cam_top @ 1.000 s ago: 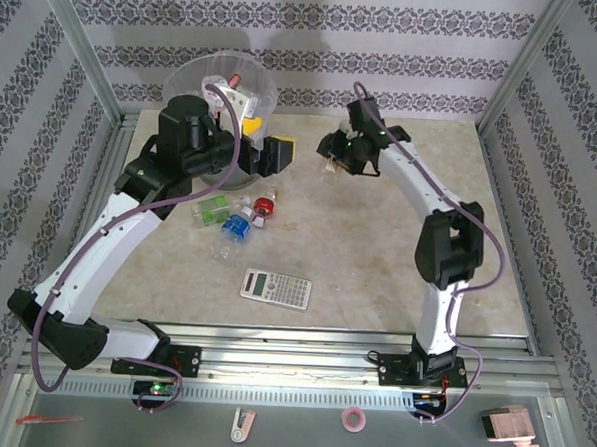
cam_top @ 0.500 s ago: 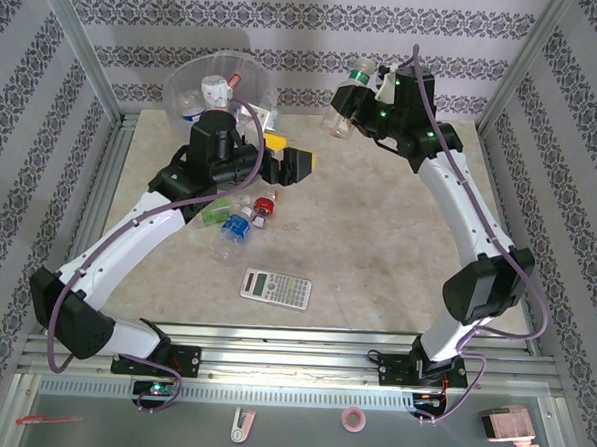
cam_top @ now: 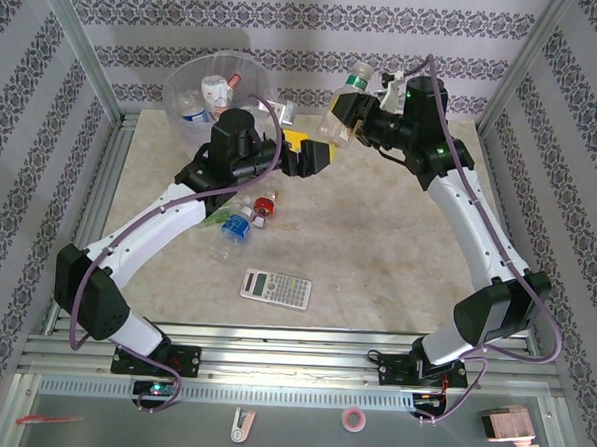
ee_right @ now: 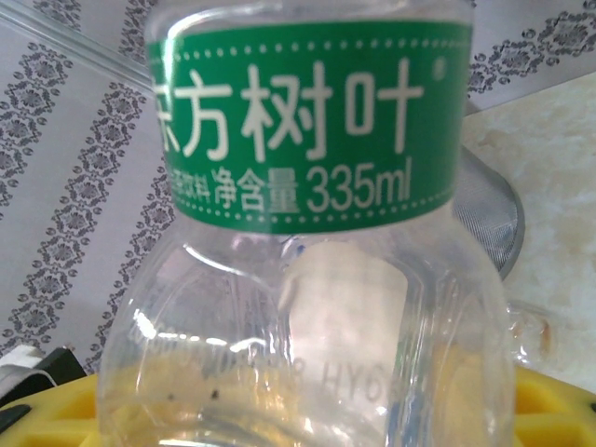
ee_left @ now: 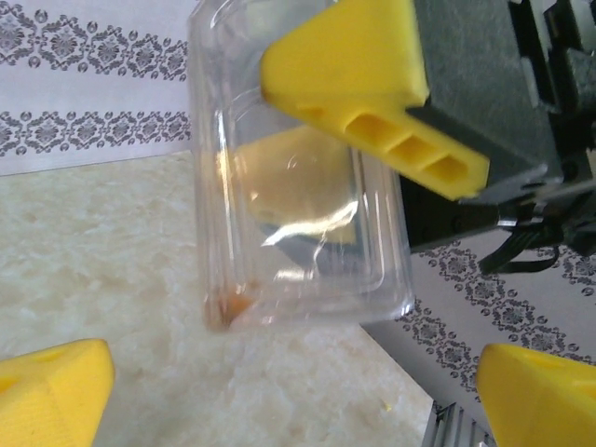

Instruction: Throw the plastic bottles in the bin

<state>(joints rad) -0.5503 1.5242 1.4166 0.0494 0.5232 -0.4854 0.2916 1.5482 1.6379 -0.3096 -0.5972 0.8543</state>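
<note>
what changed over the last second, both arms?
The right claw, shut on a clear green-labelled bottle, rose from near the table to mid-air at the back. The left claw, open throughout, swung right from beside the bin toward that bottle. Unchanged: the loose bottles on the table, the calculator, the bin.

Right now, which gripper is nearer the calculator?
Left. The open left gripper hangs beyond the calculator; the right gripper, holding a green-labelled bottle, is farther back and to the right.
</note>
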